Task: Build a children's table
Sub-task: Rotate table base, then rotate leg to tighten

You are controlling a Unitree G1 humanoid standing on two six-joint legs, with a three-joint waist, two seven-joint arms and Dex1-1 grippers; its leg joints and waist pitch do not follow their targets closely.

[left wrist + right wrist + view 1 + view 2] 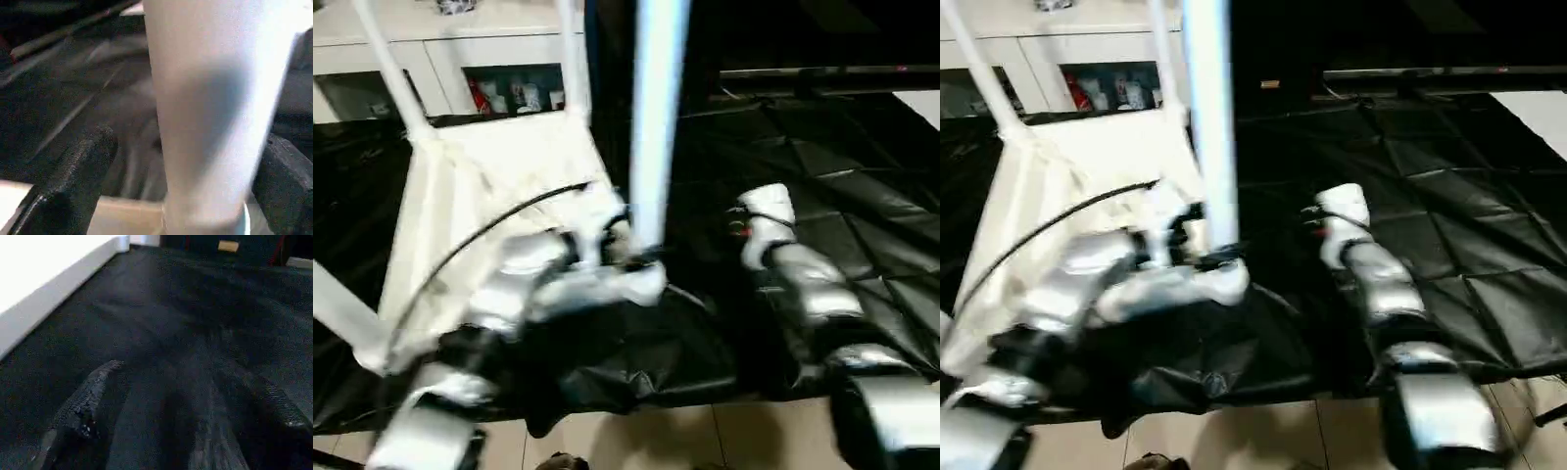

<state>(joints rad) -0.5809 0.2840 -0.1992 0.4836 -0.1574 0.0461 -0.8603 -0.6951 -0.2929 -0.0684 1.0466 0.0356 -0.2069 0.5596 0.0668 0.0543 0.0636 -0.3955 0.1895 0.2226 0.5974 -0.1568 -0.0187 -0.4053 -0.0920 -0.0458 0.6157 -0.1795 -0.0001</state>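
My left fingers [73,181] stand wide apart on either side of a white table leg [215,107]; the leg rises between them, close against one finger and with a gap to the other, so I cannot tell whether they press it. In the head views my left gripper [622,250] sits at the base of that upright leg [658,117], at the near right corner of the white tabletop [499,166].

My right fingers [80,406] are spread with nothing between them, hovering low over the black-draped desk [195,323]. From above, my right gripper [759,220] is to the right of the upright leg, apart from it, over bare black cloth.

The tabletop lies upside down on the left part of the desk [842,166]. Two more white legs stand in its far corners, one on the left [386,69] leaning outward and one on the right [573,59]. A fourth leg [342,313] juts from the near left corner. A black cable [480,235] arcs across the tabletop to my left arm. Beyond the desk stands a white cabinet [440,39] with coloured items behind glass. Tiled floor [656,436] shows at the near edge.
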